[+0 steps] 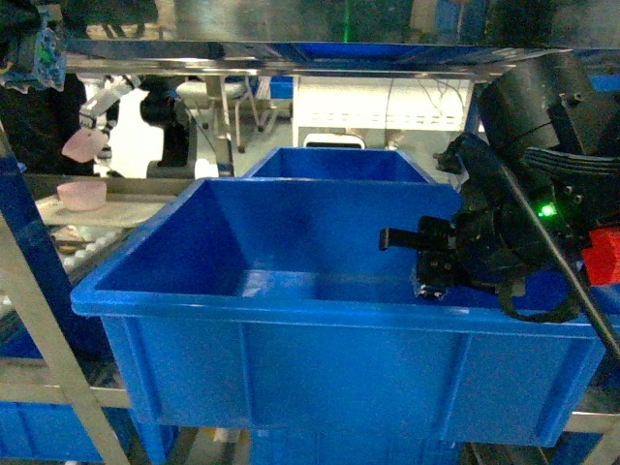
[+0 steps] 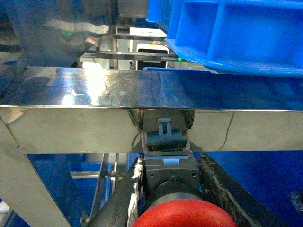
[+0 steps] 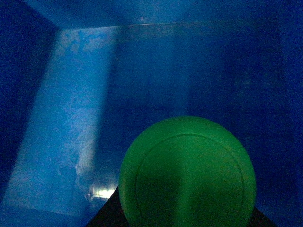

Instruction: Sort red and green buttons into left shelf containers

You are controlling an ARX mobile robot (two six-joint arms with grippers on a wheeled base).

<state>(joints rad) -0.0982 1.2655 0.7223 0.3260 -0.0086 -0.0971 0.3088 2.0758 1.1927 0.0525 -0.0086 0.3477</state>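
In the left wrist view the red button [image 2: 184,215] sits low in the middle, its black block body pointing ahead. My left gripper [image 2: 170,163] is shut on it, with dark fingers [image 2: 222,189] on both sides. In the right wrist view the green button [image 3: 187,175] fills the lower middle, held over the smooth inside wall of a blue container [image 3: 71,118]. In the head view my right gripper [image 1: 431,276] reaches over the right side of the front blue container [image 1: 291,310]. A second blue container [image 1: 334,160] stands behind it. The left arm is outside the head view.
A shiny metal shelf beam [image 2: 94,113] crosses just ahead of the left gripper, with the ribbed underside of a blue bin [image 2: 246,33] above it. A slanted metal post [image 1: 39,320] and a pink bowl [image 1: 81,196] are at the left. More blue bins [image 1: 39,431] sit below.
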